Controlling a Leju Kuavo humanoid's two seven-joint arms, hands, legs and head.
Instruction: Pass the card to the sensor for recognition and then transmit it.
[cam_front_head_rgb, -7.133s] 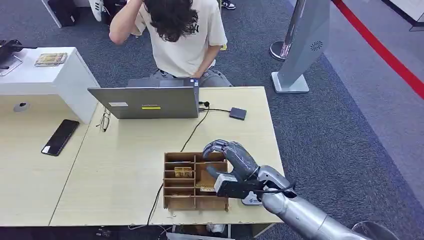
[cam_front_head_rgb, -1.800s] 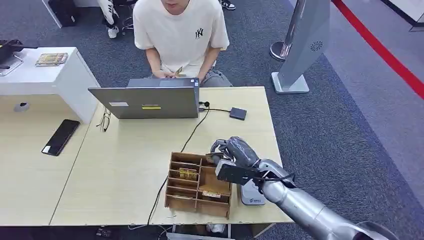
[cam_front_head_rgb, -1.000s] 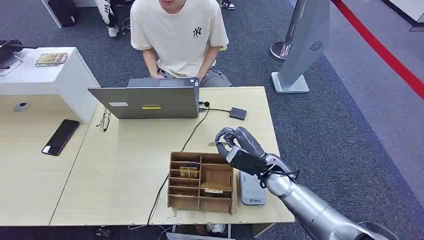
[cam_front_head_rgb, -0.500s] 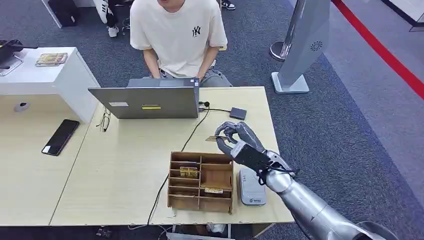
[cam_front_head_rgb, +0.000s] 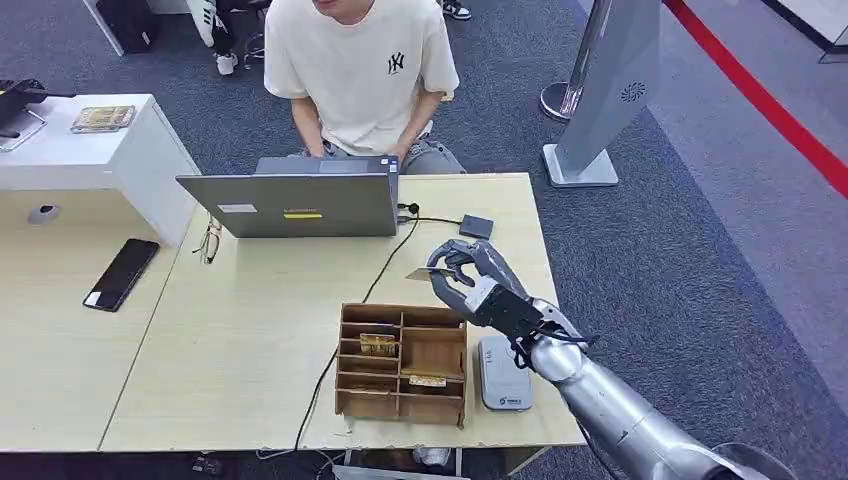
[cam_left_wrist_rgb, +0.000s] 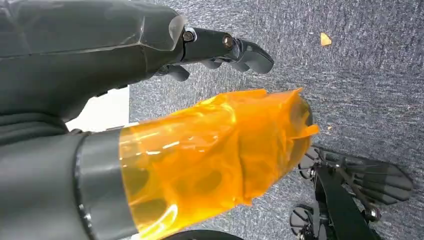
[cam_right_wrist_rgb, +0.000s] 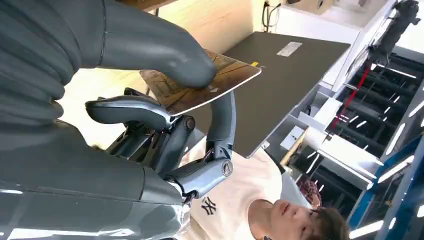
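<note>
My right hand is raised above the table, just beyond the wooden card box, and pinches a thin brown card between thumb and fingers. In the right wrist view the thumb presses on the card, which sticks out flat toward the laptop. The grey card sensor lies on the table to the right of the box, nearer me than the hand. Several cards stay in the box's slots. My left hand hangs over grey carpet with its fingers bent, and it is open and empty.
A person sits behind the open laptop at the far table edge. A cable runs from the laptop past the box. A small dark device, glasses and a phone lie on the table.
My right hand has lifted the card out of the box and carried it up and away from me, toward the laptop. The box shifted slightly on the table.
</note>
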